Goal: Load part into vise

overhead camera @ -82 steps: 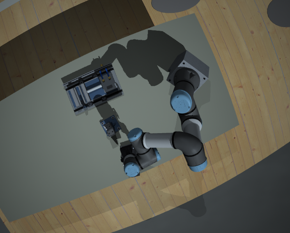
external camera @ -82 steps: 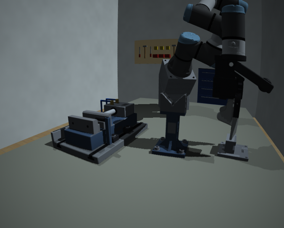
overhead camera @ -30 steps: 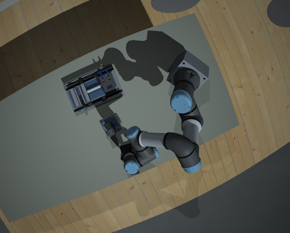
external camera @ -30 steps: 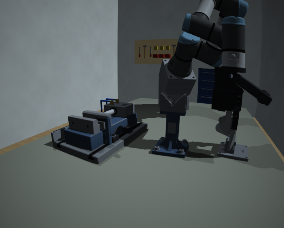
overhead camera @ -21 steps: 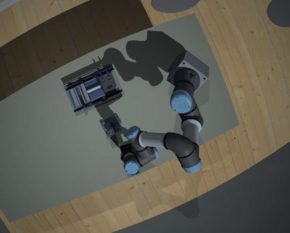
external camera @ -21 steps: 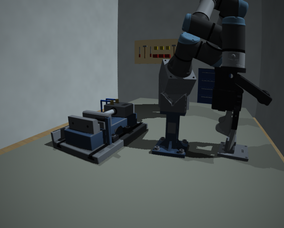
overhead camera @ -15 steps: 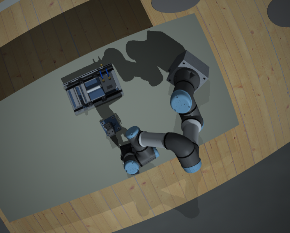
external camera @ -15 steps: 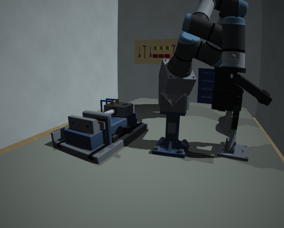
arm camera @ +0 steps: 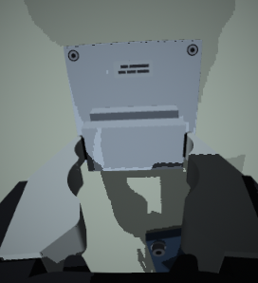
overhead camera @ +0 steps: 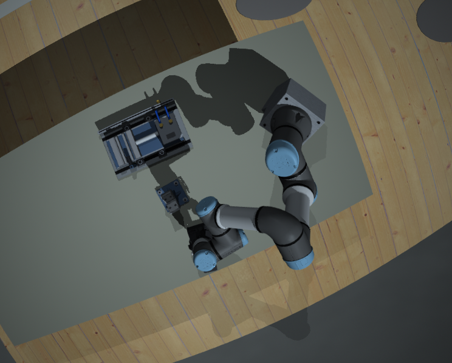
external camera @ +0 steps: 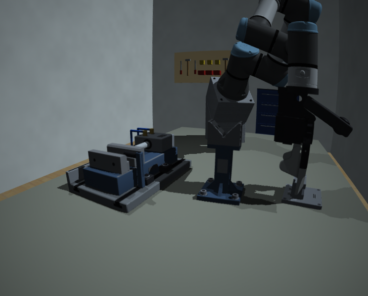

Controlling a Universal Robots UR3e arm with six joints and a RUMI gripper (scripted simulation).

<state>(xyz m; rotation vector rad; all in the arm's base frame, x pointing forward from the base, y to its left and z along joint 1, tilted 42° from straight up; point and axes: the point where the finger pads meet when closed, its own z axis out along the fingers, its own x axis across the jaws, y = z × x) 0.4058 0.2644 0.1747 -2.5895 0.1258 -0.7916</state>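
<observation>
Grey part (arm camera: 136, 142) sits clamped in my gripper (arm camera: 135, 136) on the infeed plate (arm camera: 135, 85); I can't see its slot.

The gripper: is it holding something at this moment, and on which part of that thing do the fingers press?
The gripper is shut on the part, one finger on each short end, with the part resting on the infeed plate.

Tan tool board (external camera: 200, 67) with red and yellow items, beside a blue louvered panel (external camera: 267, 111), on the far wall.

Grey part (arm camera: 136, 141) flat on infeed plate (arm camera: 135, 62), clamped at both ends
</observation>
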